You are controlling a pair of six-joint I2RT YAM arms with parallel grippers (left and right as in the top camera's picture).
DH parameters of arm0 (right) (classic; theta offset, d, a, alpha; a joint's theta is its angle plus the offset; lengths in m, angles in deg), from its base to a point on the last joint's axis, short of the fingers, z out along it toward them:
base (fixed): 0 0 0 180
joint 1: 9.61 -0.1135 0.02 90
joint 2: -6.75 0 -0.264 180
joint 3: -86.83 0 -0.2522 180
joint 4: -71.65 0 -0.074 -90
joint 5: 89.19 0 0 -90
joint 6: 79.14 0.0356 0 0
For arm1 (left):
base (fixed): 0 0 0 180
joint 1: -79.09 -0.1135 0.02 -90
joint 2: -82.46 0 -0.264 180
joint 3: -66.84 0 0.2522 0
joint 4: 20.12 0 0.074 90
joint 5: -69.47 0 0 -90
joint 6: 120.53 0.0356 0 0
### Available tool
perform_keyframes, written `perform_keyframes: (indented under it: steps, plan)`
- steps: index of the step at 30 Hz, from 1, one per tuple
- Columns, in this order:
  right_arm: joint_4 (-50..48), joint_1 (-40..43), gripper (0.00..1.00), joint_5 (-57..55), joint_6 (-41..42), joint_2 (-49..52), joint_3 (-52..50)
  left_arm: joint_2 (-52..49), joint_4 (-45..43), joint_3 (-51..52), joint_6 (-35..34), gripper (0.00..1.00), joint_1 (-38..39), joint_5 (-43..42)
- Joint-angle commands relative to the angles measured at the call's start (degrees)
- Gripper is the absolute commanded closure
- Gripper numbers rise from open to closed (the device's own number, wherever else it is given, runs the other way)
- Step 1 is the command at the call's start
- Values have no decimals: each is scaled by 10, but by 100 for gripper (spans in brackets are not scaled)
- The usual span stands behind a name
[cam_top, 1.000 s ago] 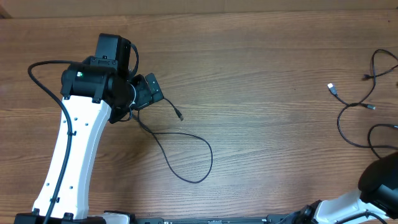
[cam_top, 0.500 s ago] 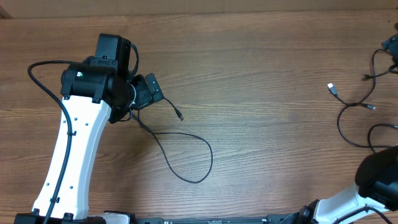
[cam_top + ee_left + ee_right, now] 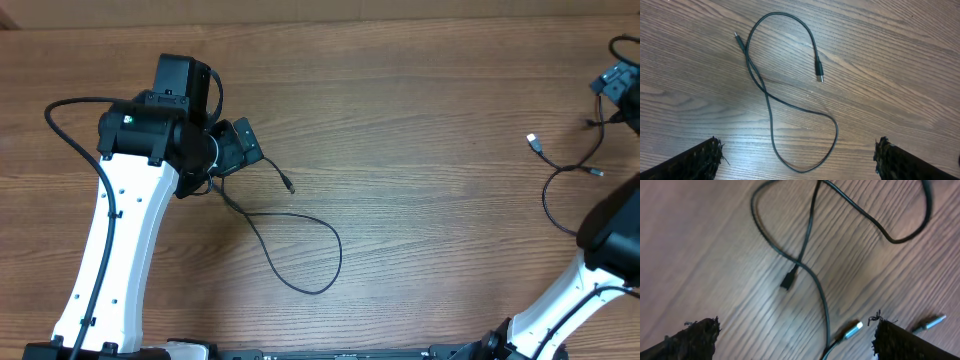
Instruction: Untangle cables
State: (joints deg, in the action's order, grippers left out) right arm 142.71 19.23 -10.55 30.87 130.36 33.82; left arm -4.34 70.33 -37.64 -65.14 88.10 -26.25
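Observation:
One thin black cable (image 3: pixel 769 102) lies alone on the wood in a loose figure-eight, with both plug ends free. In the overhead view it (image 3: pixel 300 250) trails right from under my left gripper (image 3: pixel 238 148). In the left wrist view my left gripper (image 3: pixel 799 157) hovers open and empty over the near loop. More black cables (image 3: pixel 572 180) with a silver plug (image 3: pixel 535 142) lie loosely looped at the far right. My right gripper (image 3: pixel 614 80) is above them, open and empty. In the right wrist view my right gripper (image 3: pixel 797 337) has a black plug (image 3: pixel 787 282) and a silver plug (image 3: pixel 852 329) below it.
The thick black wire (image 3: pixel 70 130) of the left arm arcs at the left. The right arm's body (image 3: pixel 610 240) stands over part of the right-hand cables near the table's right edge. The far table edge (image 3: pixel 320 18) runs along the top.
My right arm has swung in at the far right, and its gripper now shows at the top right corner over the cables. The left arm and its cable have not moved.

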Motion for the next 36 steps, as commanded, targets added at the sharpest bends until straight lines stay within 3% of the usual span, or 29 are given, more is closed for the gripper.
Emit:
perform_keyframes:
  steps: [1,16,19,23,36]
  plan:
    - [-13,2,0,-50,-40,18,3,-2,-1,-4,-7,0,4,4]
    - [-59,24,0,-22,-53,90,-18,-2,-1,-4,-8,0,4,4]
    - [-78,27,4,-6,-53,90,-34,-2,-1,-4,-7,0,4,4]
    - [-95,27,18,12,-53,90,-49,-2,-1,-4,-7,0,4,4]
    - [-129,27,19,20,-53,91,-101,-2,-1,-4,-7,0,4,4]
